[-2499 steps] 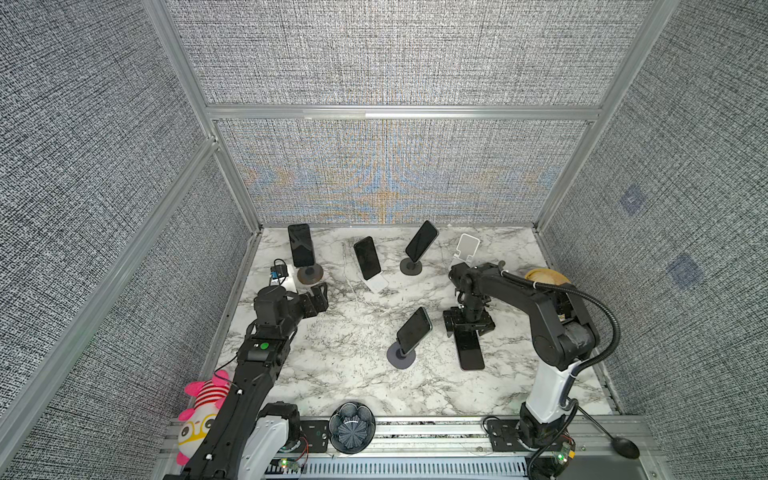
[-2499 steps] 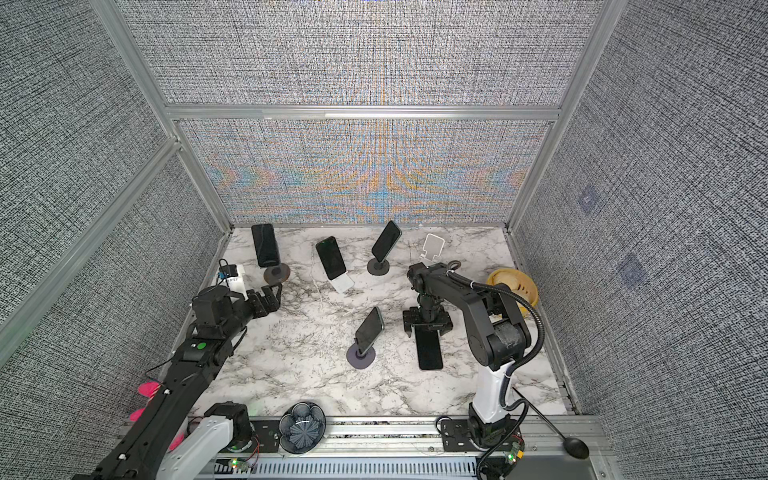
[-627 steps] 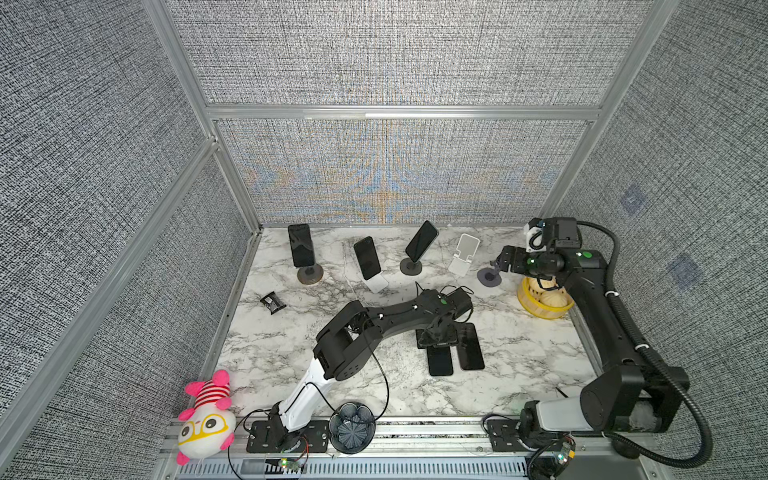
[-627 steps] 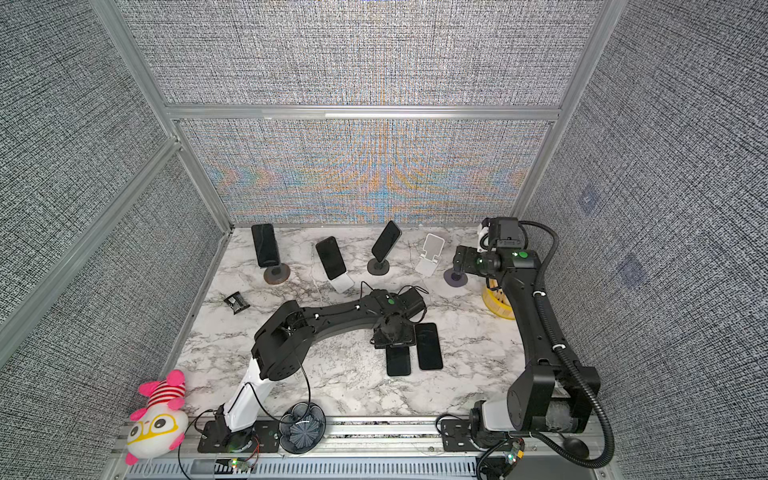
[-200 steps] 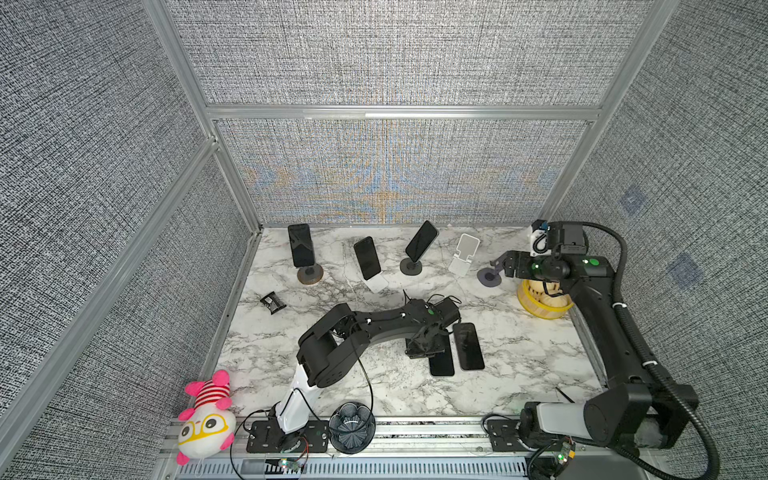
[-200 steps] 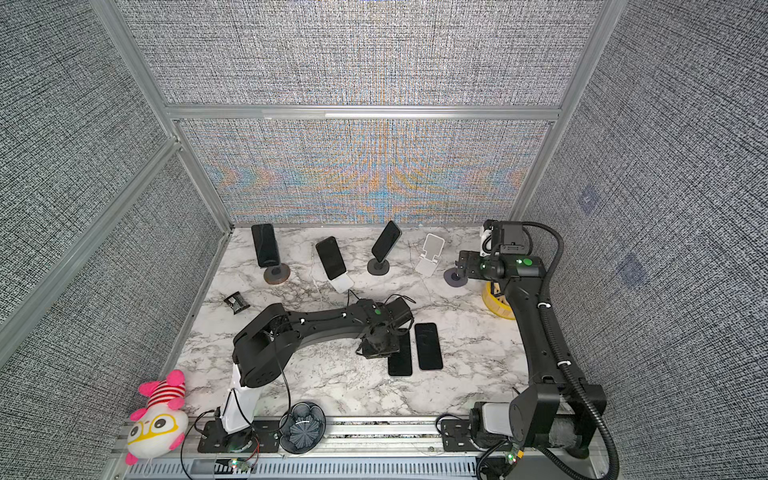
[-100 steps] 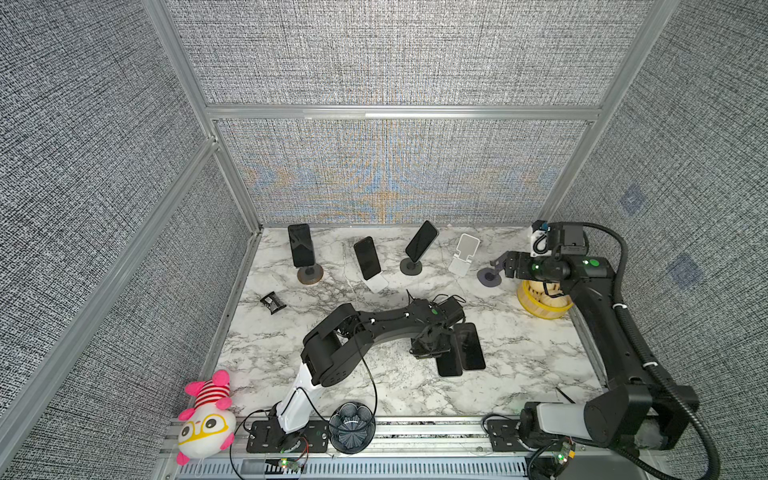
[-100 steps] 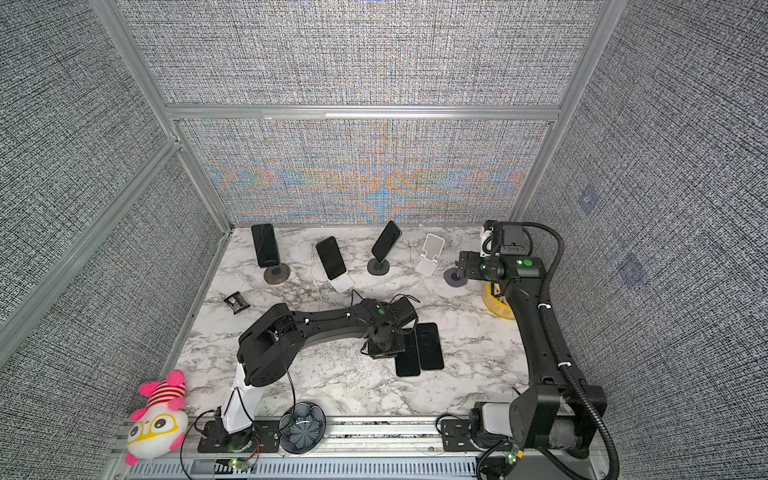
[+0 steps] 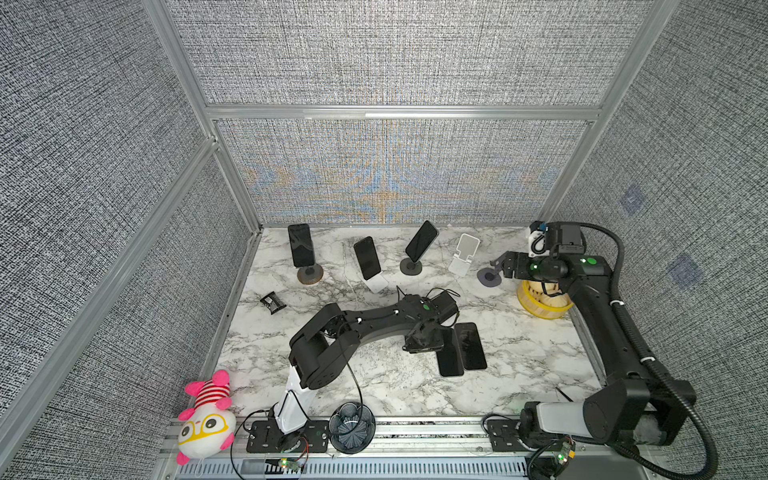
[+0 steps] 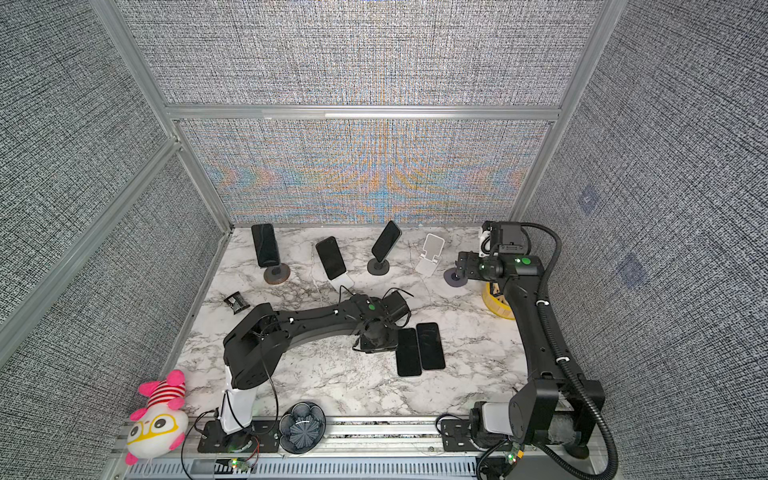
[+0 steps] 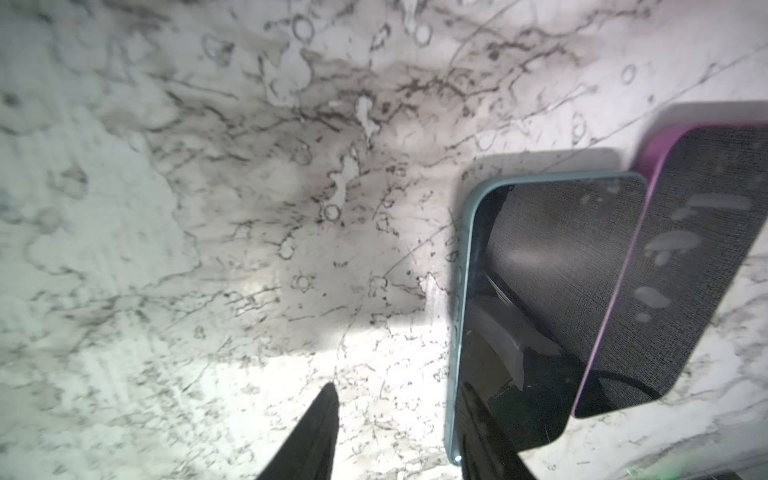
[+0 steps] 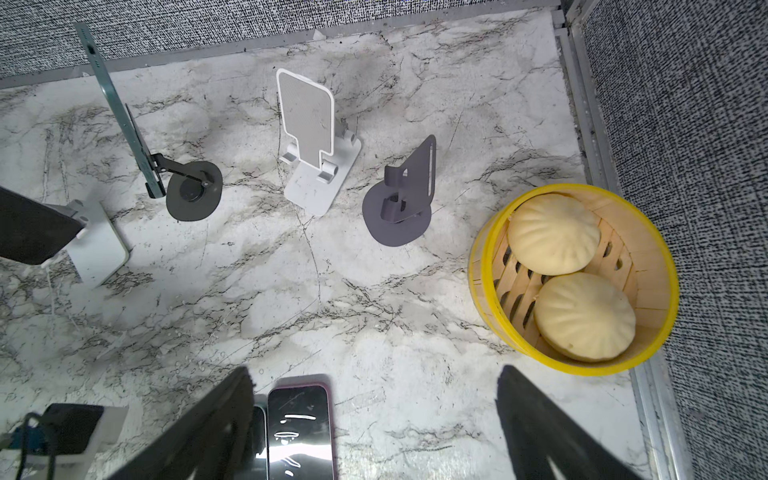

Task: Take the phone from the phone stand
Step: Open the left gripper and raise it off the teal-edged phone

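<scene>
Two phones lie flat side by side mid-table: a teal-cased one [image 9: 449,353] [image 11: 540,291] and a pink-cased one [image 9: 469,345] [image 11: 685,270]. My left gripper [image 9: 422,343] [image 11: 397,415] is open just left of the teal phone. Only marble shows between its fingers, and one finger [image 11: 478,436] overlaps the phone's edge. Three phones [image 9: 300,250] [image 9: 367,258] [image 9: 421,241] stand on stands along the back. My right gripper [image 9: 500,266] [image 12: 374,395] hangs wide open and empty over an empty grey stand [image 9: 489,276] [image 12: 399,208]. An empty white stand [image 9: 464,253] [image 12: 311,137] is beside it.
A yellow steamer basket [image 9: 540,307] [image 12: 490,249] holding two buns stands at the back right under the right arm. A small black clip [image 9: 272,301] lies at the left. A plush toy [image 9: 205,415] and a black round object [image 9: 351,432] sit at the front rail.
My left gripper slid the teal phone right, up against the pink-cased phone, then opened and let it go flat on the table. The right arm has moved up and away from the pink-cased phone.
</scene>
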Motion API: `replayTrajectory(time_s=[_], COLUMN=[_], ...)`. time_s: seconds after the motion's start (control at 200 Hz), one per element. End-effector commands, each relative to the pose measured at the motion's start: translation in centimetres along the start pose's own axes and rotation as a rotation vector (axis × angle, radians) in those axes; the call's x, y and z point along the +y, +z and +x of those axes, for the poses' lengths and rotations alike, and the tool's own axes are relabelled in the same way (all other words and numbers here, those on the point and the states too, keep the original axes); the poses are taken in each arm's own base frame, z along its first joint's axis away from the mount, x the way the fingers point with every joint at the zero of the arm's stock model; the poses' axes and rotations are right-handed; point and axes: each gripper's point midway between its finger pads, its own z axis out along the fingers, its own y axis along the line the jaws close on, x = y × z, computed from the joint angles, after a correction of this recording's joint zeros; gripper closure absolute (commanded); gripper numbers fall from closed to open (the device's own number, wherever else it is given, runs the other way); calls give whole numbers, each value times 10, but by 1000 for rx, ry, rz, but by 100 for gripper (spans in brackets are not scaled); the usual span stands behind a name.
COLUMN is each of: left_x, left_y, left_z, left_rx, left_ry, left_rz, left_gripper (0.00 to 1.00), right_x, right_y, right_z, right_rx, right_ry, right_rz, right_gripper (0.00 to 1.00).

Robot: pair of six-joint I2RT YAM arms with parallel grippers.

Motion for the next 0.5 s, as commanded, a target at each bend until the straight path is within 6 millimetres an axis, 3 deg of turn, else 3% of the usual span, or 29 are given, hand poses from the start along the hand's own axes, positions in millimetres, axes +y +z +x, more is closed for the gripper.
replayTrajectory(time_s=[0.0,0.235,0.495], left_x=[-1,-12,2], left_y=[-19,-71,-146], left_z=[-14,-50,-104], left_rx=[-63,-201,-472], left_ry=[82,258,356], left_rz=[25,163,179], left_gripper=[48,45,36], right_x=[6,22,50], right_y=[-2,1,12], right_z=[2,13,41], right_rx=[8,30,81], right_ry=[2,34,48], right_rz=[-34,-132,-221], right_gripper=[8,8,8])
